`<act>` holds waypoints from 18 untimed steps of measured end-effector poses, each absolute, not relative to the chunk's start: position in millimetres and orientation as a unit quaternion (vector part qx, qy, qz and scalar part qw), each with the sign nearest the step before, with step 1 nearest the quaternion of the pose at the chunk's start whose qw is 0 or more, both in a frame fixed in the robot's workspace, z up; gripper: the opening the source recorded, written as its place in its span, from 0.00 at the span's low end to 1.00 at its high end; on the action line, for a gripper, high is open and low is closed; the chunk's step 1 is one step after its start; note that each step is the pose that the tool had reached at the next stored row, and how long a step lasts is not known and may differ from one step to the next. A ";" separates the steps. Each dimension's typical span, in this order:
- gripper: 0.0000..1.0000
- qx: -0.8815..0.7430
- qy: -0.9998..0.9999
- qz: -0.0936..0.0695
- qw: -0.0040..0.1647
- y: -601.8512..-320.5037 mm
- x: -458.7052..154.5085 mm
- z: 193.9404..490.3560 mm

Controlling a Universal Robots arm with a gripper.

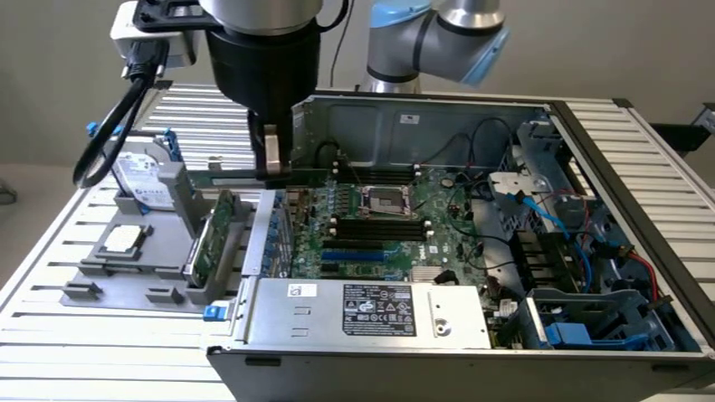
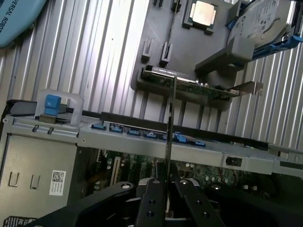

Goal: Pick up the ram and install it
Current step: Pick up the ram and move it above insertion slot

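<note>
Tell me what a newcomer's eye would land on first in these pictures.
The open computer case with its green motherboard takes up the exterior view's middle and right. Above the case's wall on the exterior view's left, the gripper hangs shut on the ram, which lies level. Further to that side, a grey holder carries a hard drive, a processor and an expansion card.

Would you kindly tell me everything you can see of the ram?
The ram is a long, narrow, thin dark-green board, seen edge-on as a sliver in the wrist view. It hangs level, clamped near its middle by the gripper, above the open computer case at its wall on the exterior view's left. Nothing else appears to touch it; its chips cannot be made out.
</note>
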State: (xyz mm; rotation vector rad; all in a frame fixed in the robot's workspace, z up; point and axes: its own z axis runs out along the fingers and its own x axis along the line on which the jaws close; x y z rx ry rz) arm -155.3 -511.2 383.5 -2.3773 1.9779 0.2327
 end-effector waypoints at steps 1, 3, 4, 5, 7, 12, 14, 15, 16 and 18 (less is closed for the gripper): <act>0.14 -0.766 0.638 0.075 0.021 -511.1 -151.5 384.8; 0.14 -0.766 0.637 0.076 0.021 -510.9 -143.5 387.3; 0.14 -0.766 0.637 0.077 0.021 -510.8 -139.1 388.4; 0.14 -0.766 0.637 0.077 0.021 -510.6 -134.6 389.2; 0.14 -0.766 0.637 0.077 0.022 -510.3 -125.7 390.4; 0.14 -0.766 0.637 0.080 0.026 -508.9 -105.3 390.3; 0.14 -0.766 0.637 0.081 0.026 -508.0 -98.3 390.1; 0.14 -0.766 0.637 0.081 0.026 -507.3 -95.1 389.5; 0.14 -0.766 0.637 0.080 0.027 -506.3 -91.8 388.6; 0.14 -0.766 0.637 0.080 0.027 -504.3 -85.5 386.7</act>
